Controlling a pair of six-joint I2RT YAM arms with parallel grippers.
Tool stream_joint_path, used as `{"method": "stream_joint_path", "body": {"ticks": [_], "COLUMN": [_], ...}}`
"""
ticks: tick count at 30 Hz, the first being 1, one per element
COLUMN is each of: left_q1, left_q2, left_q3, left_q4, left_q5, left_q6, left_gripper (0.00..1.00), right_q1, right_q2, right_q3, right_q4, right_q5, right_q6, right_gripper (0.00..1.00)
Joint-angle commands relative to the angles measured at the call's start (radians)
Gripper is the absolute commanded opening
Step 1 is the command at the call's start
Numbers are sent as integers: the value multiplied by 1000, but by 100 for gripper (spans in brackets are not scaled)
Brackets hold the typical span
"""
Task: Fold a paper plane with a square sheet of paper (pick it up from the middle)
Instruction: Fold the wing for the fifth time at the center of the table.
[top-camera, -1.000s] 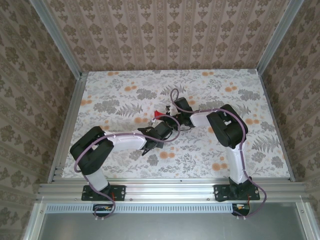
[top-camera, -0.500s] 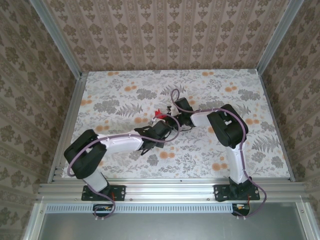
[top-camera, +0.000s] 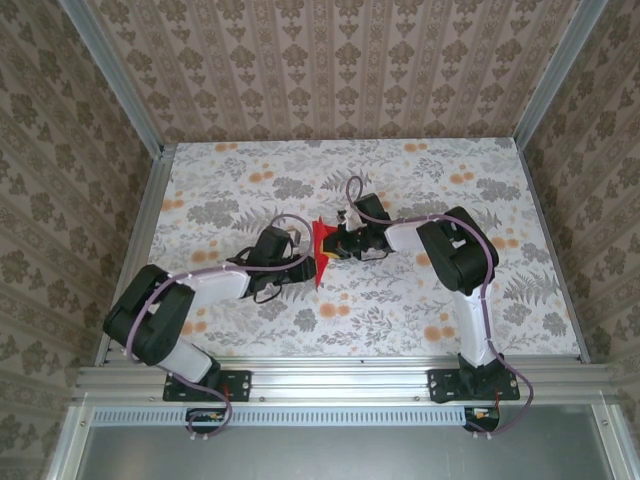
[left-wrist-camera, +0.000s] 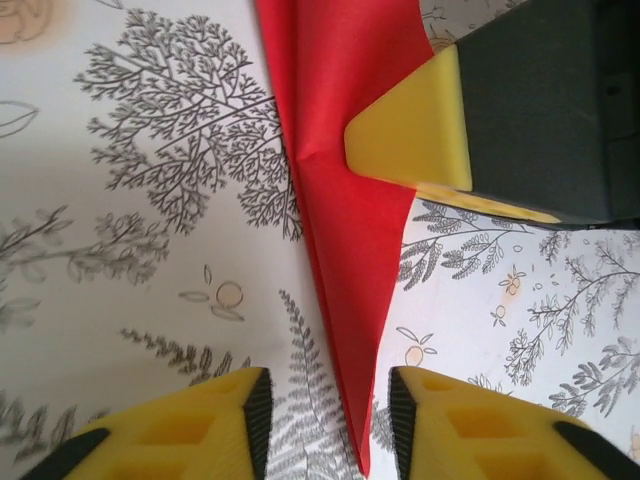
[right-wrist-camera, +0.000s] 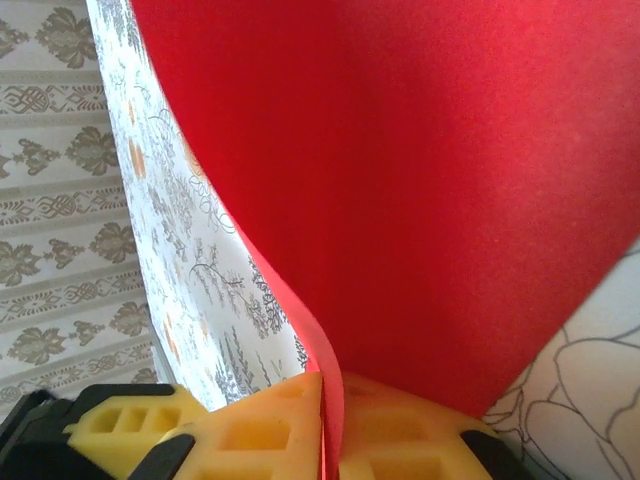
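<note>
Where paper stands — right hand blocks.

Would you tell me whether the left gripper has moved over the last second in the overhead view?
Yes. The left gripper has tilted back leftward, toward the table's left rail, uncovering the red paper.

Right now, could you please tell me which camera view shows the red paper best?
The left wrist view: the red paper tapers to a point between the left gripper's open fingers. The right wrist view shows it close up, pinched in the right gripper. The top view gives a small red sliver between the grippers.
</note>
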Motion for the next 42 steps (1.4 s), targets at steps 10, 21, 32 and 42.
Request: {"method": "stream_joint_path", "body": {"ticks": [10,21,32,42], "left_q1": [52,50,42,33], "left_q2": [149,167,199,195], "left_q3": [3,13,28,39], "left_q4": [225,224,216,191], "left_q5": [184,183,168,147], "left_q6": [-90,-89,-84,-87], "left_gripper": [17,16,16,18], "right_q1": [-26,-27,-27,-26], "right_q2": [52,63,69,72], "right_q3": [-33,-42,-41,-34], "right_q4": [-50,-49,-68,-97], "right_q5": [44,50,59,72], "right_q6": [-18,-12,-16,-25], "right_gripper": [14,19,20,23]}}
